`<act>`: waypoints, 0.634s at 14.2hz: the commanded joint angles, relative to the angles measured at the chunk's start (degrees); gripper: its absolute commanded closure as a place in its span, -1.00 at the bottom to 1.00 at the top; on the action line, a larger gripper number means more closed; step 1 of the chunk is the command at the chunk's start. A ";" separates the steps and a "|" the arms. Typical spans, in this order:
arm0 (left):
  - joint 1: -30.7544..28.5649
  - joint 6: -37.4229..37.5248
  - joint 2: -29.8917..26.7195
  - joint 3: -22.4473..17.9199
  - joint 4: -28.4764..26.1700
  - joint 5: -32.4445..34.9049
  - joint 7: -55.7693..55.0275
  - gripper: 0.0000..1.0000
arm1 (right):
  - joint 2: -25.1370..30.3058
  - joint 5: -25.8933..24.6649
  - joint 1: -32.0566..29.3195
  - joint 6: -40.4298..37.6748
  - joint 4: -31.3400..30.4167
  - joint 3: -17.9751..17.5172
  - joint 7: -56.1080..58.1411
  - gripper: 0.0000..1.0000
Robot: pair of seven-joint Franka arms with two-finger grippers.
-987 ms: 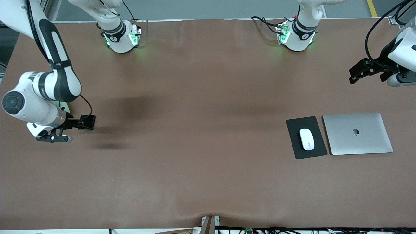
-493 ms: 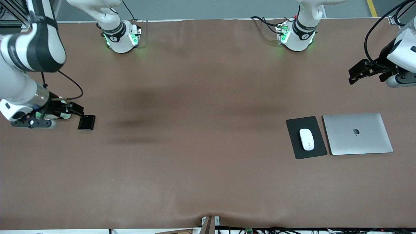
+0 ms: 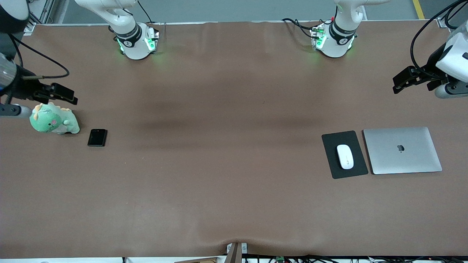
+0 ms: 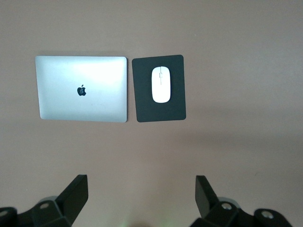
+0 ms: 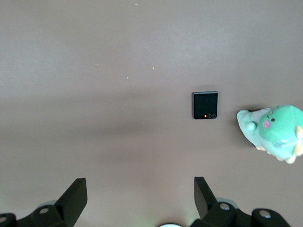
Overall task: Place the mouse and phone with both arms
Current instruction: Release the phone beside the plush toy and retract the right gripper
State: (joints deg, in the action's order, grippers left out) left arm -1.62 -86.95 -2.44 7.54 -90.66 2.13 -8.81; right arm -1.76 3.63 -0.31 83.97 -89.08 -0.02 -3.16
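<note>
While both grippers hover spread, empty | right gripper (image 3: 60,95) above green plush toy (image 3: 54,122), beside small black square phone (image 3: 97,137) | left gripper (image 3: 411,78) waits high; glossy white oval mouse (image 3: 345,156) on black pad (image 3: 344,154) | risk: descending right arm could knock toy into phone.

Only readable sign: Apple logo on lid of the closed silver laptop (image 3: 402,150), just beside the dark mouse pad (image 3: 344,154). Logo also visible in left wrist view. No other legible text.

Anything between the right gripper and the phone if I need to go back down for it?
Nothing visible blocks it. The right gripper, open, is up over the table by the green plush toy; the phone lies flat beside that toy, apart from it.
</note>
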 commanded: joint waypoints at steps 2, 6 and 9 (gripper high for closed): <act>-0.05 0.99 -0.82 0.19 0.22 -0.55 0.02 -1.00 | 1.23 0.68 -0.22 -2.41 1.72 0.46 0.08 -1.00; -0.05 0.99 -0.64 0.10 1.01 -0.46 0.55 -1.00 | 1.15 0.15 -0.31 -2.14 1.80 0.46 0.17 -1.00; 0.03 0.99 -0.02 0.10 2.16 -0.63 0.29 -1.00 | 0.97 0.06 -0.66 -1.97 1.72 0.72 0.78 -1.00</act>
State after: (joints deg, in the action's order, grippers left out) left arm -1.54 -86.91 -2.58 7.58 -89.91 2.13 -8.80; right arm -1.24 3.59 -0.39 82.26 -87.39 0.57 -3.02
